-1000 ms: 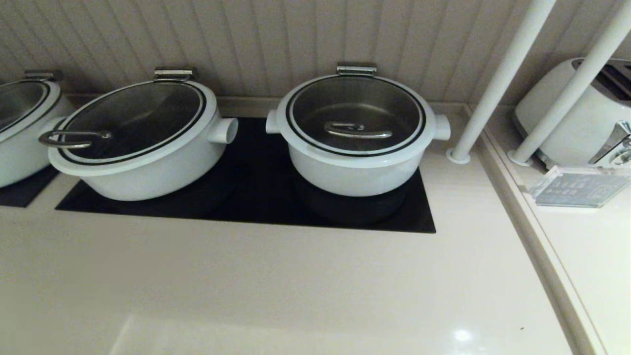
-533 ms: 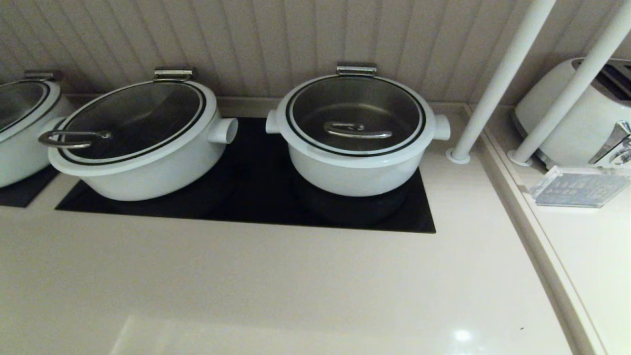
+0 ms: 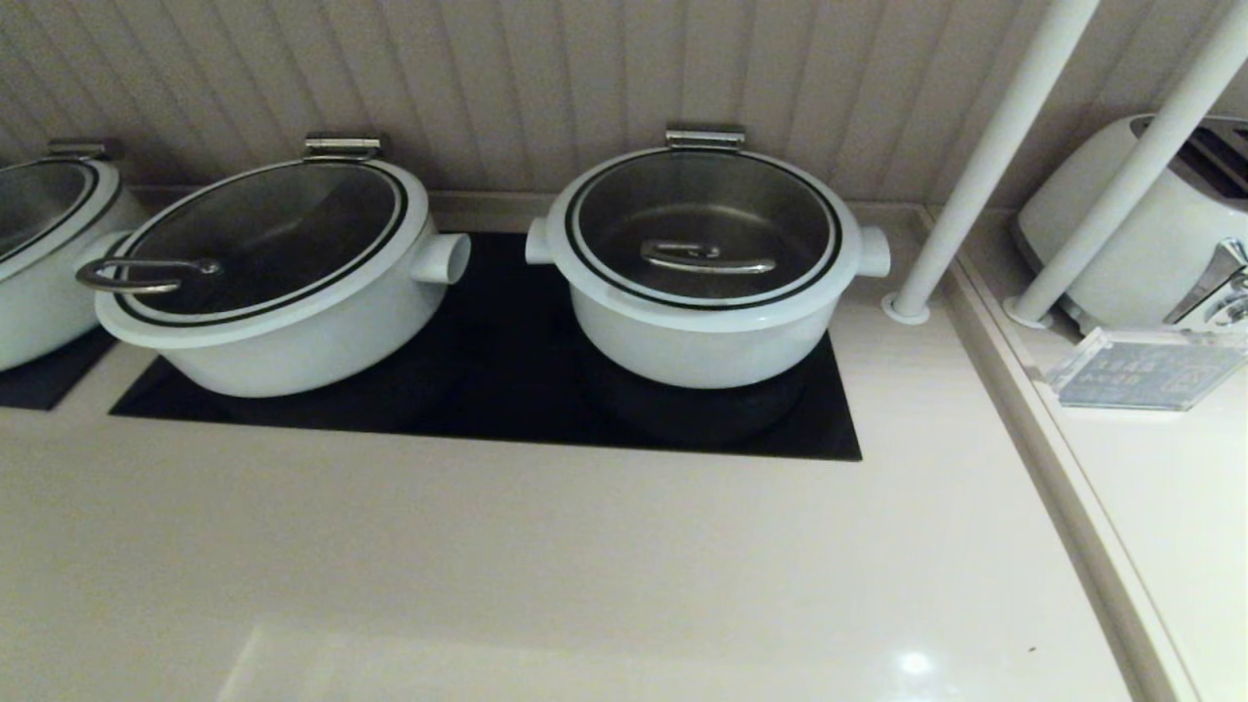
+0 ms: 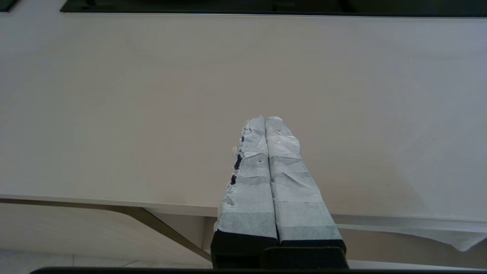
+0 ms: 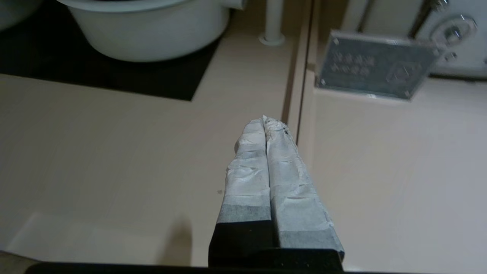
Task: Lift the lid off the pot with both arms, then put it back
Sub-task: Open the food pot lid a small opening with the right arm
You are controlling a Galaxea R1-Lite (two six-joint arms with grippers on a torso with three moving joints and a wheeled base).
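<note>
The deep white pot (image 3: 697,346) stands on the black cooktop (image 3: 507,400), right of centre in the head view. Its glass lid (image 3: 704,229) lies shut on it, with the steel handle (image 3: 707,257) at its centre and the hinge bracket (image 3: 704,137) at the back. The pot's lower wall also shows in the right wrist view (image 5: 152,34). Neither arm shows in the head view. My left gripper (image 4: 265,118) is shut and empty over the bare counter near its front edge. My right gripper (image 5: 264,120) is shut and empty over the counter, in front and to the right of the pot.
A wider, shallower white pot (image 3: 283,283) with a loop-handled lid stands to the left, and a third pot (image 3: 39,253) at the far left. Two white posts (image 3: 975,166) rise right of the cooktop. A white toaster (image 3: 1160,224) and a clear sign holder (image 3: 1146,375) sit on the right-hand counter.
</note>
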